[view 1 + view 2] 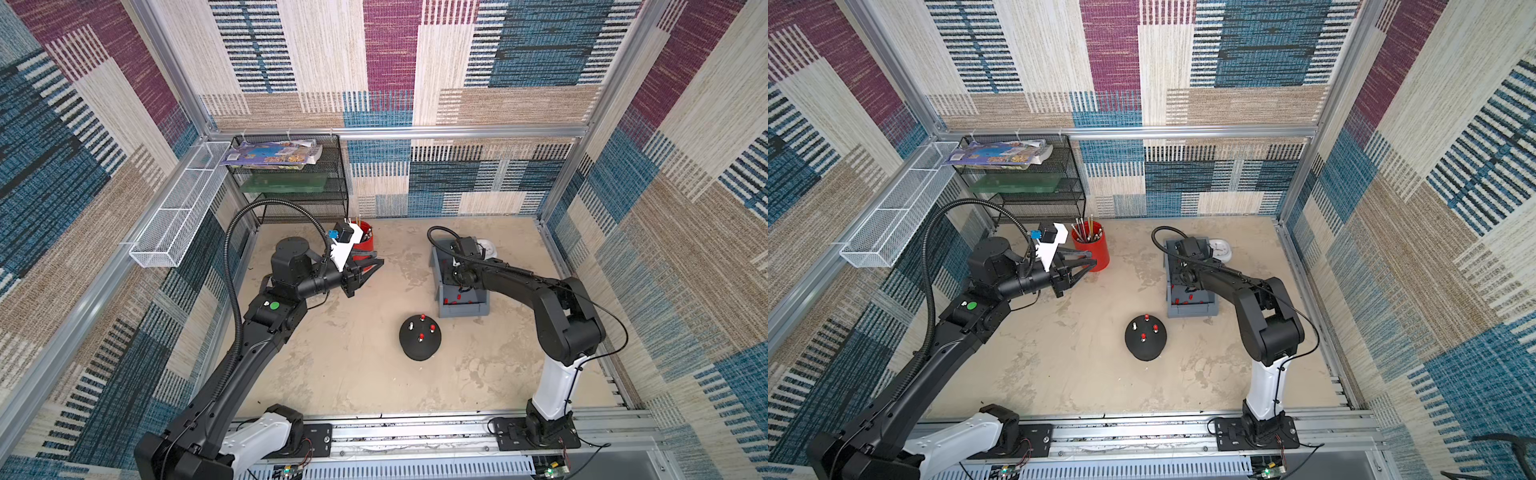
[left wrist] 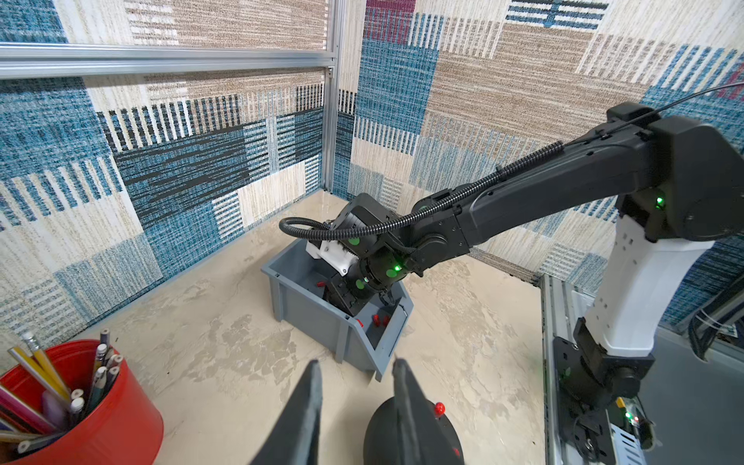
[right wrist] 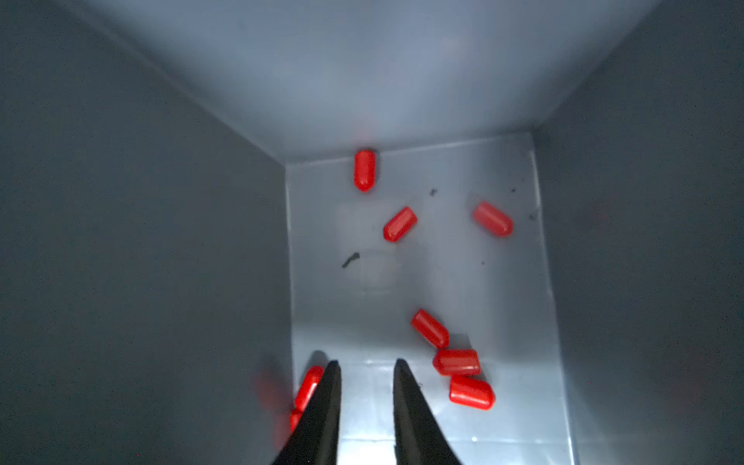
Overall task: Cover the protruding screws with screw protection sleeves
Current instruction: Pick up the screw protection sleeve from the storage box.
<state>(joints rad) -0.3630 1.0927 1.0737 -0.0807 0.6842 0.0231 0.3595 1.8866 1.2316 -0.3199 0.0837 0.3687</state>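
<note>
Apart and empty, the right fingers (image 3: 326,402) reach deep into the grey bin (image 1: 465,309), with bare bin floor showing in the gap between them. The left fingers (image 2: 306,402) also stand apart with nothing in them, held above the surface (image 1: 353,374) just beside the red cup (image 1: 1096,253) of pencils.

That beige, mottled surface fills the cell floor. A black mesh shelf (image 1: 291,199) stands in its far corner on the left arm's side. The grey bin sits toward the right arm's side, and the red cup stands in front of the shelf. The black dome (image 1: 419,351) rests near the middle of the surface, close to the bin's low front wall but apart from it.

Loose screw protection sleeves (image 3: 400,223) lie scattered on the bin floor. Three are bunched together near one side, and one lies against the bin wall just outside a finger. Of the four protruding screws (image 1: 1155,328) standing up from the dome, three wear red sleeves, as both top views show, and the bare screw (image 1: 411,325) shows silver on the side toward the left arm
</note>
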